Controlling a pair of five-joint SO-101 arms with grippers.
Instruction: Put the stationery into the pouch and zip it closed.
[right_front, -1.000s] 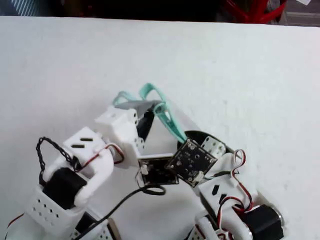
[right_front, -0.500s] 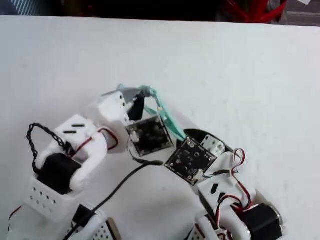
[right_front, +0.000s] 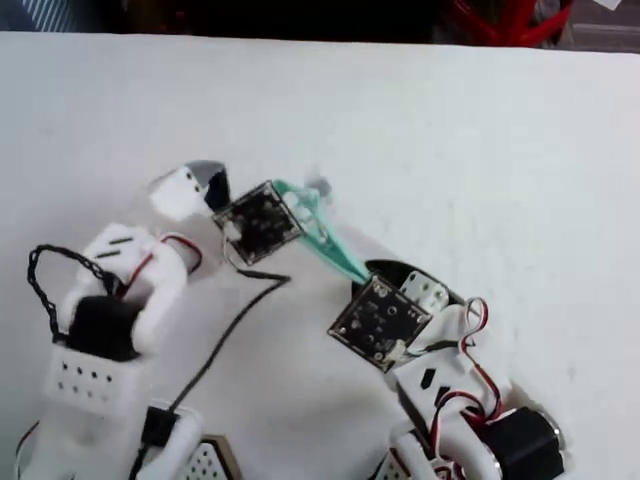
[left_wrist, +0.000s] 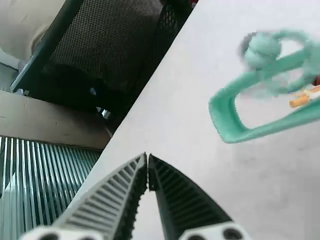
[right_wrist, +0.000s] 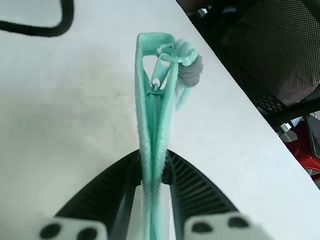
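On the white table (right_front: 480, 150), the teal pouch (right_wrist: 151, 125) is sitting near the middle. The right gripper (right_wrist: 152, 162) is pinching the pouch's zip edge between its jaws. Near the pouch's far end, the left gripper (left_wrist: 148, 159) is holding its jaws together, empty. A zip pull (right_wrist: 158, 75) is hanging at that end.

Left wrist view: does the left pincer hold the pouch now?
No, the left pincer is shut on nothing, and the green pouch is apart from it.
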